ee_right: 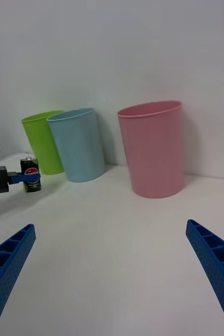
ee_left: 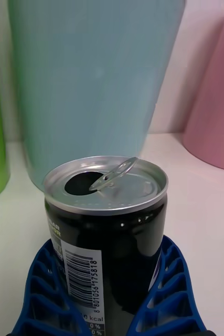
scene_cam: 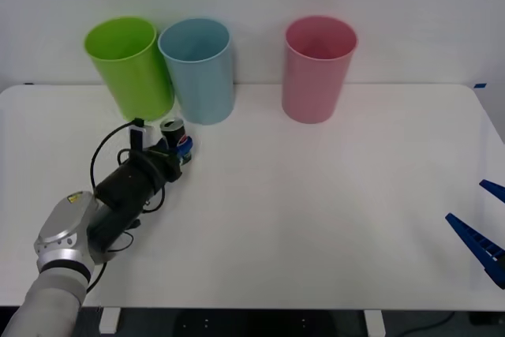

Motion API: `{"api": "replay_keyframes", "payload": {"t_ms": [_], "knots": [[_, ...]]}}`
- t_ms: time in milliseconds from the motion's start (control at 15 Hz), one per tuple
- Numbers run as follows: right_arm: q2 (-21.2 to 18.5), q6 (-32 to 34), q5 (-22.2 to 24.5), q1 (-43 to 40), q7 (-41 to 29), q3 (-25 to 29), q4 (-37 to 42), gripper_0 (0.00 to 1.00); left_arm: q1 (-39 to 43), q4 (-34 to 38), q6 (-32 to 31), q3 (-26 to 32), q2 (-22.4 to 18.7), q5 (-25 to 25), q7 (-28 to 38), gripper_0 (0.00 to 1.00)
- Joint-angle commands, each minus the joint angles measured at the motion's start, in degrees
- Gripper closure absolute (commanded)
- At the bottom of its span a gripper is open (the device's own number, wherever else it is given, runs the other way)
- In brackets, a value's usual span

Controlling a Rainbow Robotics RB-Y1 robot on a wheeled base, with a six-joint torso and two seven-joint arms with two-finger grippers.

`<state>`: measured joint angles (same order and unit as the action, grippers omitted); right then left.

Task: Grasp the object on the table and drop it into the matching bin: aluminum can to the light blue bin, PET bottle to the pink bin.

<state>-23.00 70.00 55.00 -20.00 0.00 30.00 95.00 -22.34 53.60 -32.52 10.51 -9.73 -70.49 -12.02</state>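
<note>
3 bins stand along the far side of the table: a green bin at the left, the light blue bin touching or just beside it, and the pink bin well apart to the right. Near the green and blue bins, the left gripper pinches the can between its blue fingers. The can is upright, its tab lifted, and I cannot tell whether it is off the tabletop. So the grasp looks done; carrying the can over the blue bin's rim and letting go are left. At the near right edge, the right gripper waits with its fingers spread.
</note>
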Motion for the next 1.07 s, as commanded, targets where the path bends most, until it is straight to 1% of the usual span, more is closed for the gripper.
{"api": "replay_keyframes", "payload": {"t_ms": [67,267,467,533,867,1067], "knots": [[0.0,0.0,0.0,0.0,0.0,0.0,0.0,0.00,0.2,0.0,-2.6,-0.1,-2.1,2.8,0.3,1.00],[0.0,0.0,0.0,0.0,0.0,0.0,0.0,0.00,0.3,0.0,-4.7,-0.1,-4.2,4.9,0.3,1.00],[0.0,0.0,0.0,0.0,0.0,0.0,0.0,0.00,0.4,0.3,-8.3,-0.1,-6.2,7.0,0.3,1.00],[0.0,0.0,0.0,0.0,0.0,0.0,0.0,0.00,0.7,1.4,-9.1,-0.1,-6.8,7.1,0.4,1.00],[0.0,0.0,0.0,0.0,0.0,0.0,0.0,0.00,6.1,15.0,-9.3,-0.8,-7.3,7.1,3.8,1.00],[0.0,0.0,0.0,0.0,0.0,0.0,0.0,0.00,8.2,22.1,-9.8,-1.4,-9.6,7.1,9.8,1.00]]}}
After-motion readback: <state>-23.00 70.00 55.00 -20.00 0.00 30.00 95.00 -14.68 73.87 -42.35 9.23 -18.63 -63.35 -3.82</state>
